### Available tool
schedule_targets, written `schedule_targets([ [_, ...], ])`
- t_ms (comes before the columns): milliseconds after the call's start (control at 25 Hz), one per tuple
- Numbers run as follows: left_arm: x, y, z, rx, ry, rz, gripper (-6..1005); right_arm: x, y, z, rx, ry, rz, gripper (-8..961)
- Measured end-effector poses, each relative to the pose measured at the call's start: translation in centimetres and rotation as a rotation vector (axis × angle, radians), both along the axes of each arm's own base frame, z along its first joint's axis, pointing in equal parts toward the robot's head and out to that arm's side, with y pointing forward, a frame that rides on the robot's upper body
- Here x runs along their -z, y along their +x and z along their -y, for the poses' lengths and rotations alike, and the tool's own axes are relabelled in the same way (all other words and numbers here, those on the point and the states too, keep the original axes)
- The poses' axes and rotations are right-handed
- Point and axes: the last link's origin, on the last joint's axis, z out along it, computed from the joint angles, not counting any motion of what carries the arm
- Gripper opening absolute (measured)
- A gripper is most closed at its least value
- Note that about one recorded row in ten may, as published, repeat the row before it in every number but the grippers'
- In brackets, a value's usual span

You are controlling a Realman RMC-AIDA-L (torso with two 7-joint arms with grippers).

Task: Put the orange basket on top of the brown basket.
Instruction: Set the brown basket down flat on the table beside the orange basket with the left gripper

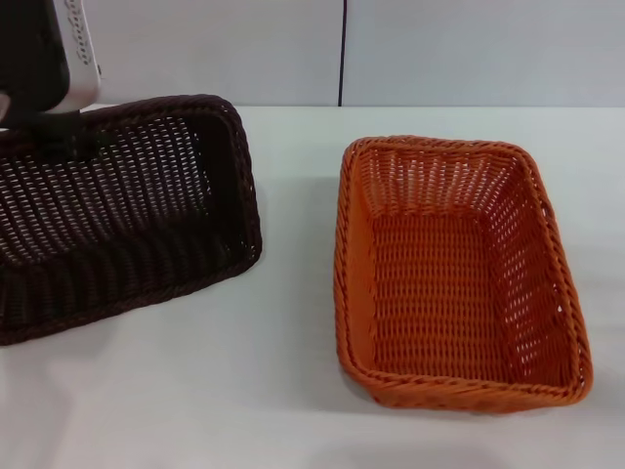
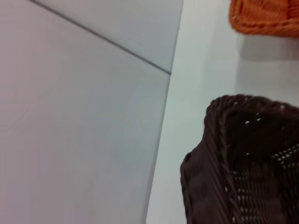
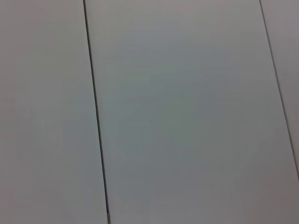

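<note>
Left gripper (image 1: 61, 125) seemingly on tilted brown basket (image 1: 127, 210) rim, orange basket (image 1: 454, 269) apart

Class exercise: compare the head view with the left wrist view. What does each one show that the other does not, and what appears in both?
Only the head view shows the whole orange basket, upright on the white table, and the left gripper at the far rim of the brown basket, which looks tilted. Only the left wrist view shows a close-up of the brown basket's braided corner. Both show the brown basket, part of the orange basket, the table and the wall with its dark seam.
</note>
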Motion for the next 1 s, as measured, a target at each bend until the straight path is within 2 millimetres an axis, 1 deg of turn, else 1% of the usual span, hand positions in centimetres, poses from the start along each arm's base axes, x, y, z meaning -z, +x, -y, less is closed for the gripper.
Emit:
schedule_targets([
  [40,0.0,0.0,0.0,0.000,0.000,0.000,441,0.0,-0.1,0.0,-0.002,0.000,-0.001,651],
  [80,0.4,-0.6,-0.9,-0.003,0.016,-0.009,474,0.0,-0.1,0.0,-0.002,0.000,-0.001,651],
  [120,0.4,-0.6,-0.9,-0.003,0.016,-0.009,507,0.0,-0.1,0.0,-0.003,0.000,-0.001,651],
  [240,1.7,-1.6,-3.0,-0.018,0.018,-0.025,613,0.0,-0.1,0.0,-0.003,0.000,-0.001,651],
  [400,2.8,-2.7,-4.8,-0.038,0.022,-0.044,768,0.0,-0.1,0.0,-0.004,0.002,-0.002,650],
  [440,3.1,-3.0,-5.5,-0.026,0.041,-0.057,759,0.0,-0.1,0.0,-0.004,0.003,-0.002,650],
  [560,3.4,-3.0,-5.9,-0.007,0.049,-0.067,733,-0.1,-0.1,0.0,-0.003,0.005,-0.002,650],
  [640,3.5,-2.3,-6.5,0.007,0.051,-0.062,716,-0.2,-0.1,-0.1,-0.005,0.008,-0.002,650],
  [720,3.5,-2.2,-6.8,0.007,0.051,-0.060,698,-0.2,-0.2,-0.2,-0.006,0.008,-0.001,650],
  [960,4.2,-2.7,-8.4,0.033,0.035,-0.095,646,-0.2,-0.5,-0.8,-0.016,0.004,-0.003,650],
  [1000,4.2,-2.7,-8.4,0.033,0.035,-0.095,612,-0.2,-0.5,-0.9,-0.015,0.002,-0.004,650],
])
